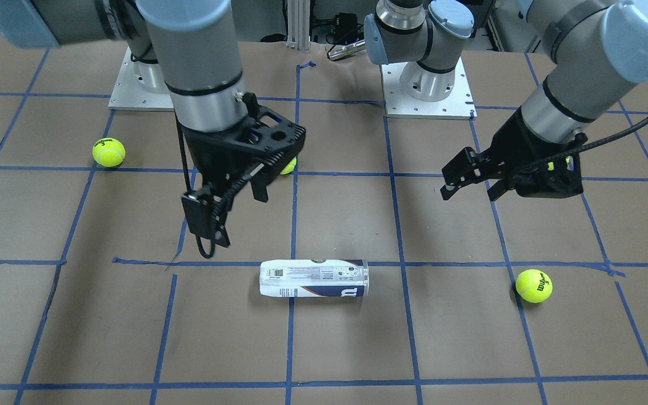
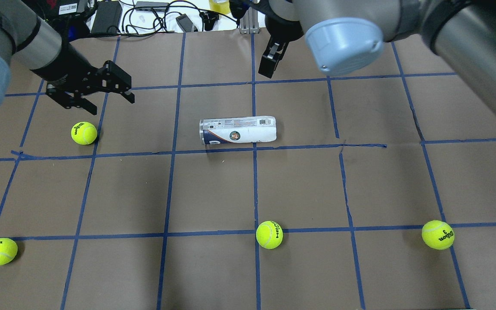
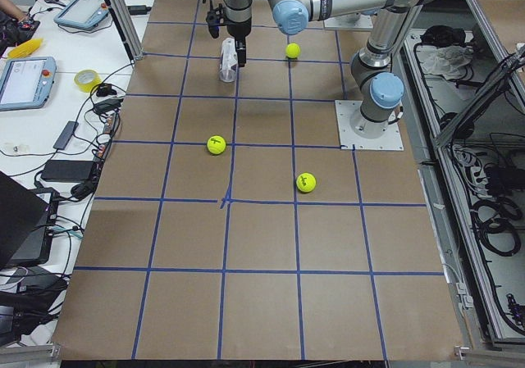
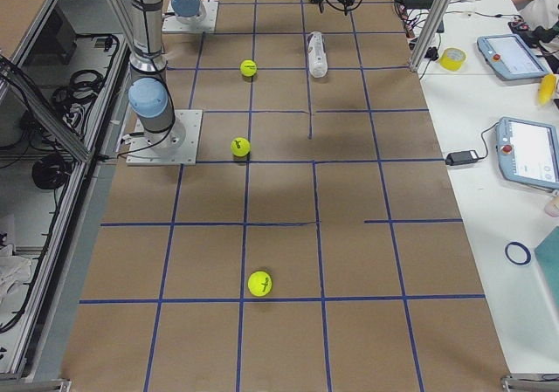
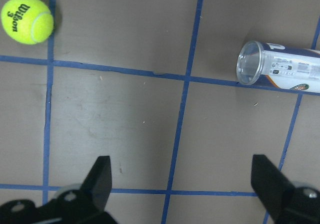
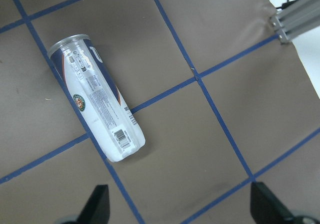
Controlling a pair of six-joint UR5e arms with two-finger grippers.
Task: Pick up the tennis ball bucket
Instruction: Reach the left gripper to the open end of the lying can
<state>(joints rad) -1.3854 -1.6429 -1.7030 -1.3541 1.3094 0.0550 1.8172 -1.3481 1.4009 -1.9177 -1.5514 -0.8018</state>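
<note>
The tennis ball bucket point(image 2: 238, 130) is a clear tube with a white and navy label, lying on its side at mid-table. It also shows in the front view point(image 1: 314, 278). It looks empty, with its open end toward my left side. My left gripper point(image 2: 110, 103) is open and empty, hovering to the left of the tube. In the left wrist view the tube point(image 5: 280, 69) lies at the upper right, beyond the spread fingers point(image 5: 100, 179). My right gripper point(image 1: 233, 207) is open and empty, above the table. The right wrist view shows the tube point(image 6: 95, 112) just ahead of it.
Yellow-green tennis balls lie loose on the brown, blue-taped table: one near my left gripper point(image 2: 84, 133), three along the near side point(image 2: 0, 251), point(image 2: 269, 234), point(image 2: 438, 234). Cables and devices point(image 2: 144, 13) line the far edge.
</note>
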